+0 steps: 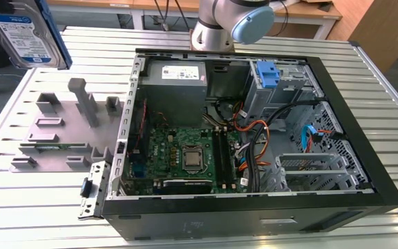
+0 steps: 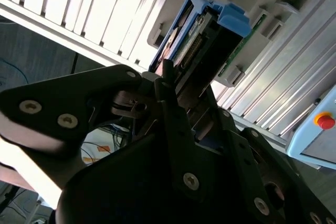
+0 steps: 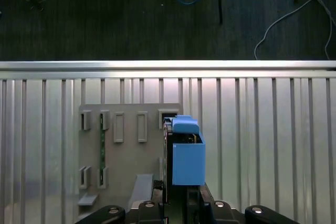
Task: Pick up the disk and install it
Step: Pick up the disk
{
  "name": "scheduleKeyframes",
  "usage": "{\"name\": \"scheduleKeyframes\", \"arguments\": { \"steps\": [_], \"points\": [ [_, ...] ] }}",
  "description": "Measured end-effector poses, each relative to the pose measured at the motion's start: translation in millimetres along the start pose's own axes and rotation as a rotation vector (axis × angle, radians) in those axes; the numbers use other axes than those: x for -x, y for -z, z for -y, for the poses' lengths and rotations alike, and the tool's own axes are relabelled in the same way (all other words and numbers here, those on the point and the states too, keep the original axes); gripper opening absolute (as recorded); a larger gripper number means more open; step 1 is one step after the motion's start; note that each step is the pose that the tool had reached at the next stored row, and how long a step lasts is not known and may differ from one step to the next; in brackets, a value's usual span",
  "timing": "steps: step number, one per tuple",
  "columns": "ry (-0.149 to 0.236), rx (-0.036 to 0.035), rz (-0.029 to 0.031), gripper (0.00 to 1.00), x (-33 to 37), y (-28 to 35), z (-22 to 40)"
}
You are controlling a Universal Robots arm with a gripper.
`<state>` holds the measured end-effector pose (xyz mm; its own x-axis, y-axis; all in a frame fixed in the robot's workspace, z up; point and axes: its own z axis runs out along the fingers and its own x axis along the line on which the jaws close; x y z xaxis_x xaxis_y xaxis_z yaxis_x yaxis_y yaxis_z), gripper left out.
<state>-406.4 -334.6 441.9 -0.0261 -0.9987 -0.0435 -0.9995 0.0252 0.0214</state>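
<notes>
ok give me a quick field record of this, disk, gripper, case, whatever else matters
disk: held up off the table, not yet in the case
gripper: shut on the disk
fixture plate: grey, flat on the slatted table, at the exterior view's left of the case
computer case: lying open, motherboard exposed
blue bracket: inside the case, to the exterior view's right of the power supply

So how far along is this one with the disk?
Done: the disk is clamped in the tool and held up clear of the grey holder on the table. In hand: it hangs at the exterior view's left, outside the open computer case. Left: the install itself; the disk is not yet in the case.
</notes>
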Motion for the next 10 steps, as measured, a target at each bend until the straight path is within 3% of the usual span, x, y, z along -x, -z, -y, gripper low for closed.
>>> {"name": "scheduleKeyframes", "arguments": {
  "steps": [10],
  "points": [
    [0.0,0.0001,0.0,0.35,0.7,16.8,-0.4]
  ]
}}
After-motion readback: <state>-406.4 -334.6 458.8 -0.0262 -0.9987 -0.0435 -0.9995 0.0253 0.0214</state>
